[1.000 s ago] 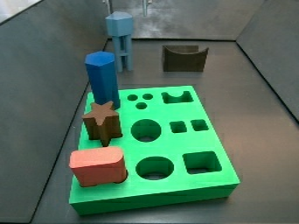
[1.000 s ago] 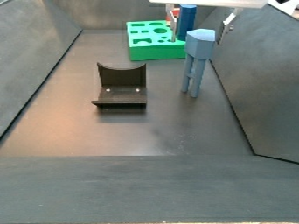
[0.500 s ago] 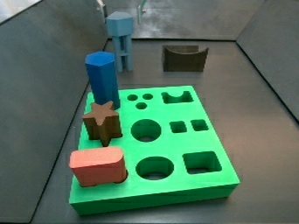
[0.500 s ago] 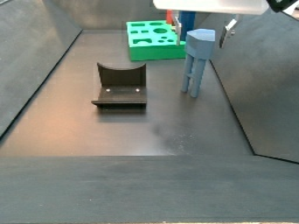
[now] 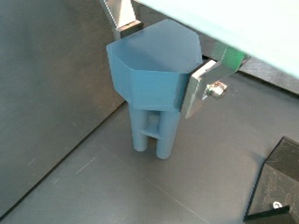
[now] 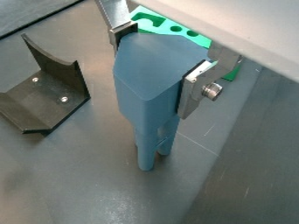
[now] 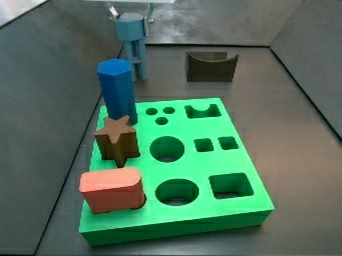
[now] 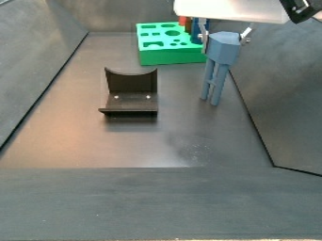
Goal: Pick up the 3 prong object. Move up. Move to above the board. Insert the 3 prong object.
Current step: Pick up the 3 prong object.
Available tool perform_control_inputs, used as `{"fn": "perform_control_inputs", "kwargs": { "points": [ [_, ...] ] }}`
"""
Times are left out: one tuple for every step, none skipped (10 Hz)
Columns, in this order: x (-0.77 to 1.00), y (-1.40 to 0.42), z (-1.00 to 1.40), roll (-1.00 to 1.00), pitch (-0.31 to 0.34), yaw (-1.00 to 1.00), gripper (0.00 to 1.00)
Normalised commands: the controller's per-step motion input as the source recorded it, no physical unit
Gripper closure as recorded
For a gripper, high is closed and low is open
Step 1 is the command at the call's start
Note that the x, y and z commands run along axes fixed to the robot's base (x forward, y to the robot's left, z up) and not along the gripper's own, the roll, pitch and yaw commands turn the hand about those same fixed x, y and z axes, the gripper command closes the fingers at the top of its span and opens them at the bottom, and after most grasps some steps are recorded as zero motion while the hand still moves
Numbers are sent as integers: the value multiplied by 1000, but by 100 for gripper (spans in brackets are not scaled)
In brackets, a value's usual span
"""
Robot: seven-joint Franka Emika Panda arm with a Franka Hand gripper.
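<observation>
The 3 prong object (image 7: 130, 38) is a pale steel-blue piece with a blocky head on thin legs, upright near the far wall. My gripper (image 7: 130, 20) comes down from above and is shut on its head. In both wrist views the silver fingers (image 5: 198, 87) (image 6: 197, 86) press the head's two sides, with the gripper (image 5: 156, 57) (image 6: 158, 61) around the object (image 5: 149, 74) (image 6: 149, 96). The legs reach down towards the dark floor. It also shows in a side view (image 8: 220, 61) under the gripper (image 8: 223, 36). The green board (image 7: 214, 165) (image 8: 164, 42) lies apart from it; its three small holes are open.
On the board stand a darker blue hexagonal pillar (image 7: 115, 90), a brown star piece (image 7: 116, 138) and a red block (image 7: 111, 190). The dark fixture (image 7: 210, 66) (image 8: 128, 91) (image 6: 41, 83) stands on the floor beside the object. Grey walls enclose the floor.
The gripper has closed in on the object's head and come down a little to it; the object sits no higher in either side view than a second ago.
</observation>
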Motion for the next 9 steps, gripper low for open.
{"fn": "perform_control_inputs", "kwargs": {
  "points": [
    [0, 0, 0, 0, 0, 0, 100],
    [0, 0, 0, 0, 0, 0, 100],
    [0, 0, 0, 0, 0, 0, 100],
    [0, 0, 0, 0, 0, 0, 100],
    [0, 0, 0, 0, 0, 0, 100],
    [0, 0, 0, 0, 0, 0, 100],
    [0, 0, 0, 0, 0, 0, 100],
    [0, 0, 0, 0, 0, 0, 100],
    [0, 0, 0, 0, 0, 0, 100]
  ]
}}
